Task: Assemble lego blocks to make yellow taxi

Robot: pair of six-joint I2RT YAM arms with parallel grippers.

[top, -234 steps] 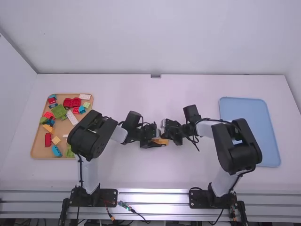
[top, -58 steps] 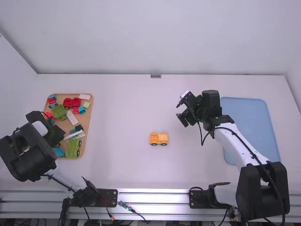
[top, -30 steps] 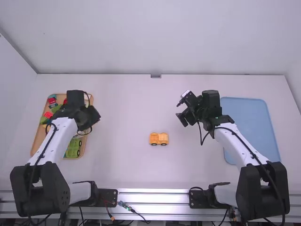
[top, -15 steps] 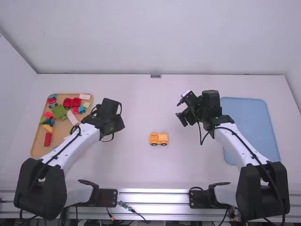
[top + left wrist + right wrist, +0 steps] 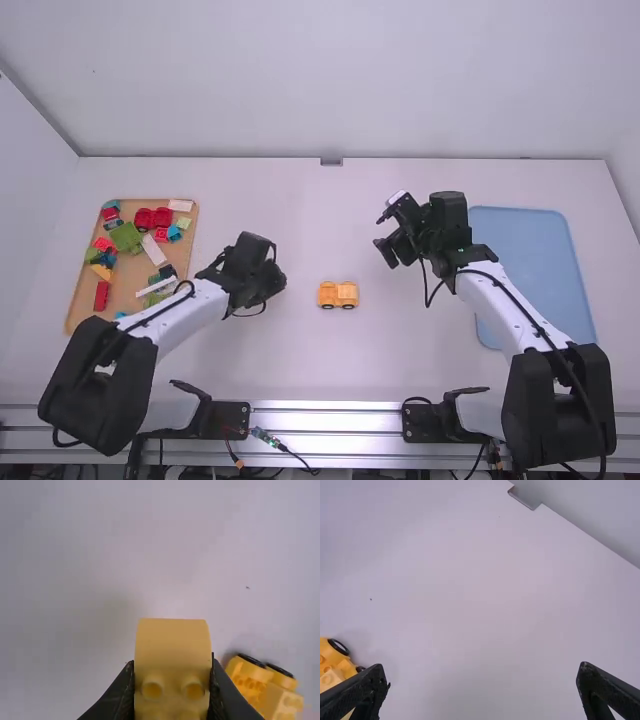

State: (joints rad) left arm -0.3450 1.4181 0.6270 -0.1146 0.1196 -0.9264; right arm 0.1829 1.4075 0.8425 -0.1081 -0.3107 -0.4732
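My left gripper (image 5: 272,283) hangs over the table, left of the yellow car body (image 5: 338,294), which stands on black wheels at mid-table. In the left wrist view a yellow block (image 5: 173,652) with studs sits between the fingers of my left gripper (image 5: 173,695), which is shut on it; the car body (image 5: 260,686) lies beyond, apart from that block. My right gripper (image 5: 388,238) is held above the table, behind and to the right of the car. Its fingers stand wide apart in the right wrist view, the gripper (image 5: 482,692) holding nothing, with part of the car (image 5: 335,666) beside it.
A wooden tray (image 5: 84,324) at the left holds red, green, blue, white and yellow blocks. A light blue tray (image 5: 540,265) lies at the right, partly under the right arm. The table's back edge meets a pale wall.
The left arm came back from over the wooden tray and moved right, toward the car body, with a yellow block. The right arm, earlier at the car, has kept still lately.
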